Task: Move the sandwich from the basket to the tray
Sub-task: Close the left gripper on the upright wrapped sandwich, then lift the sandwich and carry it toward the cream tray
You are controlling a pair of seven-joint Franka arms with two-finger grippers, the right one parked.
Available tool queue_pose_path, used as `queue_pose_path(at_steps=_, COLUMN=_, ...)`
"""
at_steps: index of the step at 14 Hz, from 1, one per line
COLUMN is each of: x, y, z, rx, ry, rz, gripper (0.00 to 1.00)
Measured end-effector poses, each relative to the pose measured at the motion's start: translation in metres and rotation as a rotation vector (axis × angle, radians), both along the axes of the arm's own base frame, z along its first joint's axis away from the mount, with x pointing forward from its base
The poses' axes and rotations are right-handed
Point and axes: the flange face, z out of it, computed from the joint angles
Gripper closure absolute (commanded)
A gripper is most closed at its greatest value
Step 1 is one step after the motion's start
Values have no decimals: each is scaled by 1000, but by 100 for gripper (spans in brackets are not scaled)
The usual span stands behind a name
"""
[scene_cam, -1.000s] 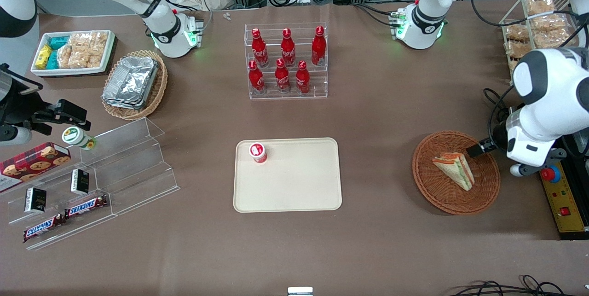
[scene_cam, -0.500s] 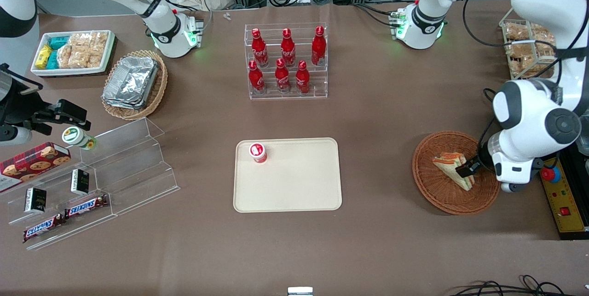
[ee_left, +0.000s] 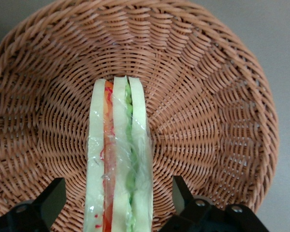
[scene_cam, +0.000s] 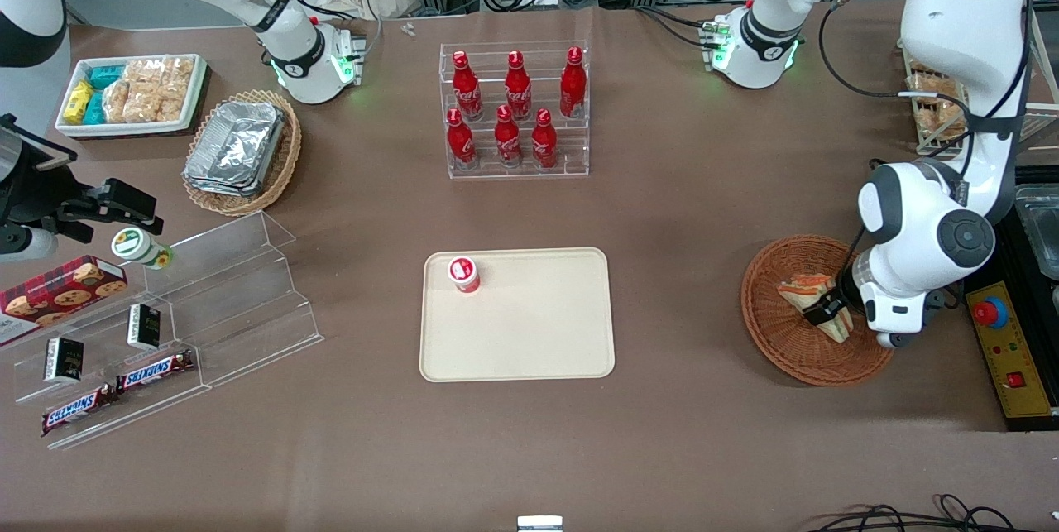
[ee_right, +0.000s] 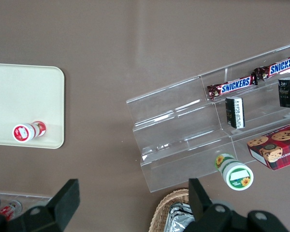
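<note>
The brown surface carries the cream tray near its middle, with a small red-and-white capped bottle standing in one tray corner, and the round wicker basket toward the working arm's end. The wrapped sandwich lies in the basket, with the hand lowered over it, fingers spread wide on either side and not touching it. Two bars on the clear tiered stand read SNICKERS.
</note>
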Motion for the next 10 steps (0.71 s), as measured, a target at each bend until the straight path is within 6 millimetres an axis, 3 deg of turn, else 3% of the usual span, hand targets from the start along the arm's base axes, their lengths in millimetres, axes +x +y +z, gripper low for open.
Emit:
queue_pose_path(at_steps=5, x=-4, y=6, z=-6, rx=4, ry=5, rz=9, gripper=95)
queue_pose_path(at_steps=8, x=-5, y=6, z=2, rx=4, ry=10, rz=10, gripper=100)
queue_pose_path(at_steps=10, x=-5, y=6, z=25, rx=2, ry=33, rz=21, gripper=100)
